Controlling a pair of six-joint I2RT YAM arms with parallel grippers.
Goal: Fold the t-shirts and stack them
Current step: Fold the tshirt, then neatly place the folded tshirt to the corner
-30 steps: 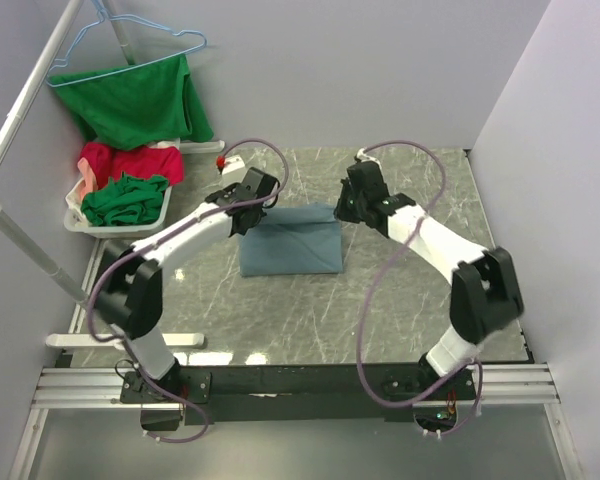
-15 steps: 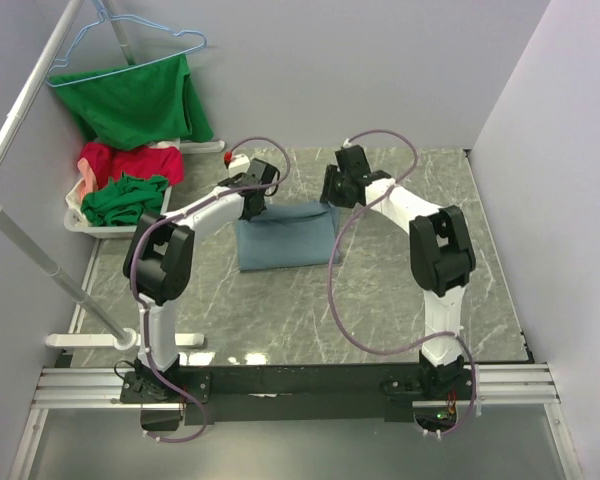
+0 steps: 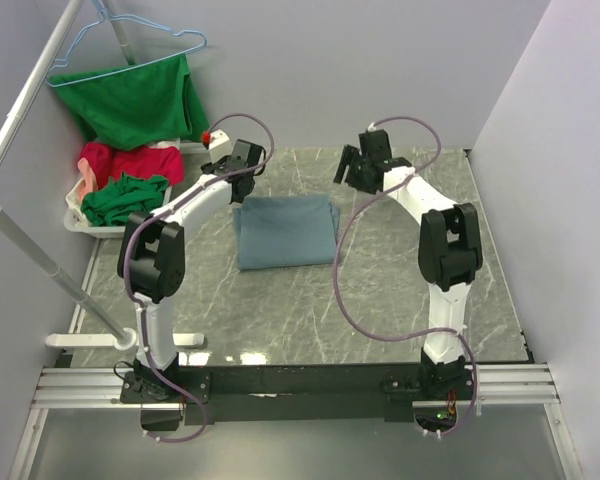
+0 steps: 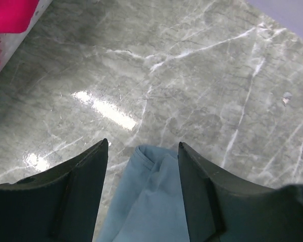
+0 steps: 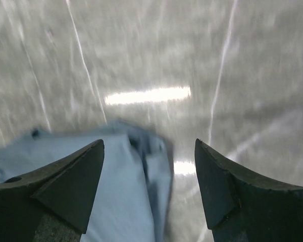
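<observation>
A dusty grey-blue t-shirt (image 3: 285,231) lies folded into a rectangle on the marble table (image 3: 400,285). My left gripper (image 3: 246,170) hovers open over its far left corner. In the left wrist view that corner (image 4: 151,196) shows between the spread fingers (image 4: 86,191), free of them. My right gripper (image 3: 350,170) hangs open over the far right corner. In the right wrist view the cloth (image 5: 118,201) lies blurred below the wide-apart fingers (image 5: 219,191). Red (image 3: 130,160) and dark green (image 3: 125,198) t-shirts fill a white basket (image 3: 80,222) at the left.
Another green shirt (image 3: 135,100) hangs on a blue hanger from the slanted rail (image 3: 20,125) at the back left. A small white object with a red top (image 3: 218,140) is part of my left gripper's mount. Walls close in at the back and the right.
Both grippers have opened and let go of the grey-blue shirt's far edge, then drawn back toward the far wall. The shirt has settled flat on the table.
</observation>
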